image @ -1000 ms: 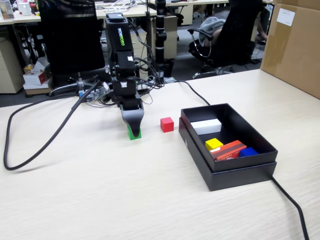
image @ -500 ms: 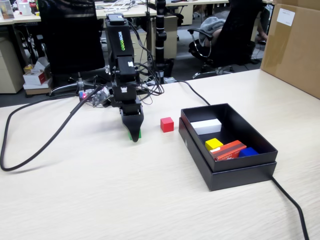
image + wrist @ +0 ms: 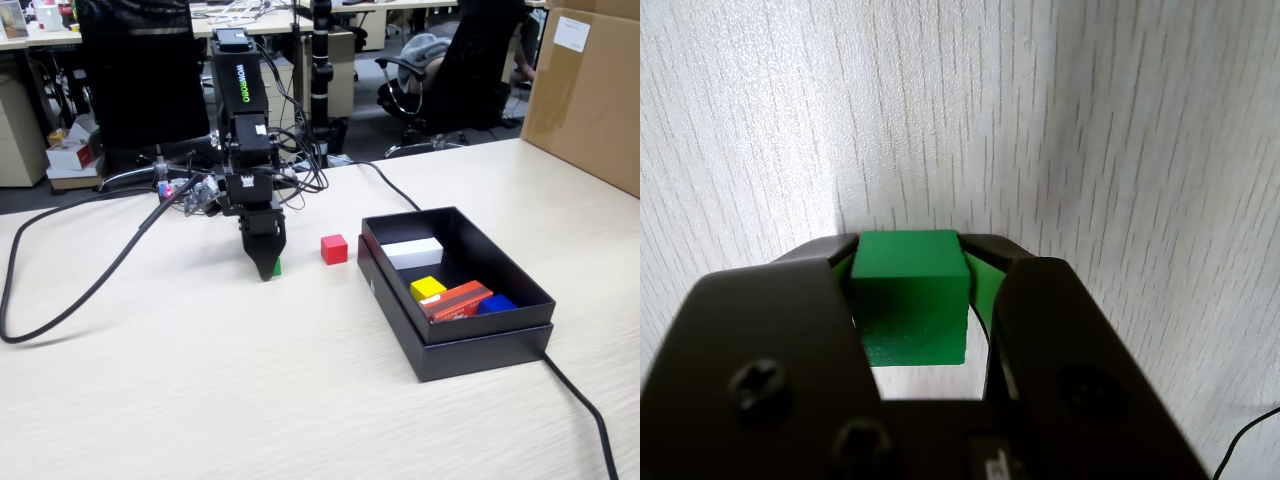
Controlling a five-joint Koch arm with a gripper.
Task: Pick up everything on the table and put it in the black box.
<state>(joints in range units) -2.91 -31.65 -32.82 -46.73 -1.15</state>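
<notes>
Right now the green cube (image 3: 910, 297) sits clamped between the two black jaws of the gripper (image 3: 912, 262), which press on its opposite side faces; that square hold looks meant to keep it from twisting on the way across. In the fixed view only a sliver of green shows at the gripper's tip (image 3: 270, 266), and from that angle it is hard to say whether the cube rests on the table (image 3: 250, 390) or hangs just clear of it. The wrist view settles the grip but shows little else, only pale wood grain beneath and a thin black cable.

The fixed view supplies the rest. The red cube (image 3: 334, 248) lies free on the table, between the gripper and the black box (image 3: 470, 345), just beside the box's near corner. The yellow cube (image 3: 427, 288) is already inside the box, next to a white block (image 3: 412, 252), an orange-red packet (image 3: 456, 300) and a blue (image 3: 497, 303) cube. So two cubes are delivered, one is in hand and one waits.
</notes>
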